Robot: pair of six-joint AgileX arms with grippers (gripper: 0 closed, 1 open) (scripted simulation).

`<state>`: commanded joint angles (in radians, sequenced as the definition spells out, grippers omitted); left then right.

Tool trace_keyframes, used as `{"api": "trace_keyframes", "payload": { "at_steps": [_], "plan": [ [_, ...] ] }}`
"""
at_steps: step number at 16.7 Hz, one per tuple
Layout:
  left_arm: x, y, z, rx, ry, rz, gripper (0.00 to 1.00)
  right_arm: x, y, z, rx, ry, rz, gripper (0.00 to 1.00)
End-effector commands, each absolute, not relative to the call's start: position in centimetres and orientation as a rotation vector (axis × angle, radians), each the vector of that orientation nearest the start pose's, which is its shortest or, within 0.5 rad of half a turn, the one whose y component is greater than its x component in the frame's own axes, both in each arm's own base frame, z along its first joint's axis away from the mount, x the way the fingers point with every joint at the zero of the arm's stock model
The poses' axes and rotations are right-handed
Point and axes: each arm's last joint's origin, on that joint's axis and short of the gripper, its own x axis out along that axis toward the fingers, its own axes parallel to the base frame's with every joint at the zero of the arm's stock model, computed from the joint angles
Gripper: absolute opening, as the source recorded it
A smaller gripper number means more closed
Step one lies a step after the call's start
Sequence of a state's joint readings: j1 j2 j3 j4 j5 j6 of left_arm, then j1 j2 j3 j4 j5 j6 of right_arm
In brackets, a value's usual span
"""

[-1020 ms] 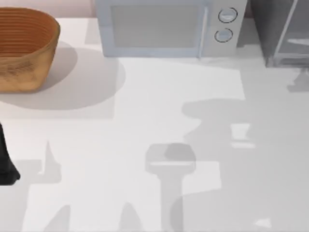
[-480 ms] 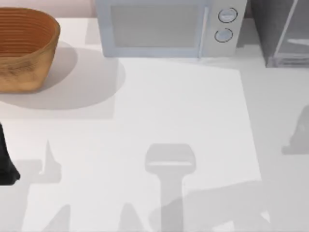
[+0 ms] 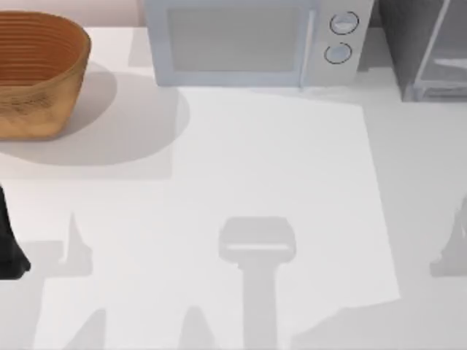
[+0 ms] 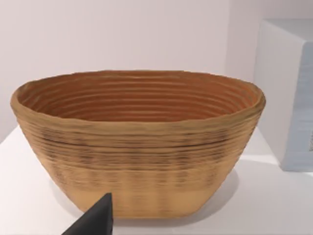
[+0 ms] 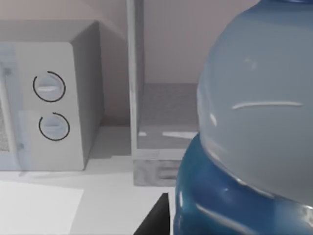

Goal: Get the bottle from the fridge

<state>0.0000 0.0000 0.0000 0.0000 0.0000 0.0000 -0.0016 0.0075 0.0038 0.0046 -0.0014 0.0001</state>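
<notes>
The bottle [image 5: 259, 112] looms close in the right wrist view, with a pale translucent body above a blue label band [image 5: 230, 200]. My right gripper [image 5: 230, 225] is shut on it, and one dark finger [image 5: 155, 219] shows beside the band. Behind the bottle stands the fridge [image 5: 164, 112], its grey frame post upright and its inside bare. In the top view the fridge [image 3: 427, 44] sits at the back right corner. My left arm [image 3: 9, 248] is parked at the table's left edge.
A woven basket [image 3: 36, 73] stands at the back left, and the left wrist view faces the basket [image 4: 137, 147]. A pale microwave [image 3: 248, 40] with two dials fills the back middle, next to the fridge. The right arm's shadow [image 3: 452, 251] lies at the table's right edge.
The right arm's shadow has slid from the table's middle right toward the right edge and the front. The left arm has not moved.
</notes>
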Motion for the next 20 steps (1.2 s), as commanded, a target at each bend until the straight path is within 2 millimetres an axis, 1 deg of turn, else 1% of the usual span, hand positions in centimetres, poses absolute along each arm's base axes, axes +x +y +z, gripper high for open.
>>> {"api": "trace_keyframes", "payload": {
  "at_steps": [6, 7, 9, 12, 14, 16, 18, 20],
  "plan": [
    [10.6, -0.1, 16.0, 0.0, 0.0, 0.0, 1.0, 10.6, -0.1, 16.0, 0.002, 0.001, -0.001, 0.0],
    [10.6, -0.1, 16.0, 0.0, 0.0, 0.0, 1.0, 10.6, -0.1, 16.3, 0.004, -0.005, -0.001, 0.0],
    [10.6, -0.1, 16.0, 0.0, 0.0, 0.0, 1.0, 10.8, 0.3, 17.3, 0.016, -0.03, -0.001, 0.0],
    [10.6, -0.1, 16.0, 0.0, 0.0, 0.0, 1.0, 11.6, 1.6, 19.7, 0.051, -0.063, 0.006, 0.0],
    [10.6, -0.1, 16.0, 0.0, 0.0, 0.0, 1.0, 12.7, 3.0, 21.3, 0.079, -0.061, 0.015, 0.0],
    [10.6, -0.1, 16.0, 0.0, 0.0, 0.0, 1.0, 14.2, 5.3, 22.3, 0.098, -0.036, 0.023, 0.0],
    [10.6, -0.1, 16.0, 0.0, 0.0, 0.0, 1.0, 15.8, 8.3, 22.8, 0.101, -0.003, 0.026, 0.0],
    [10.6, -0.1, 16.0, 0.0, 0.0, 0.0, 1.0, 17.2, 12.2, 22.6, 0.087, 0.028, 0.027, 0.0]
  ]
}}
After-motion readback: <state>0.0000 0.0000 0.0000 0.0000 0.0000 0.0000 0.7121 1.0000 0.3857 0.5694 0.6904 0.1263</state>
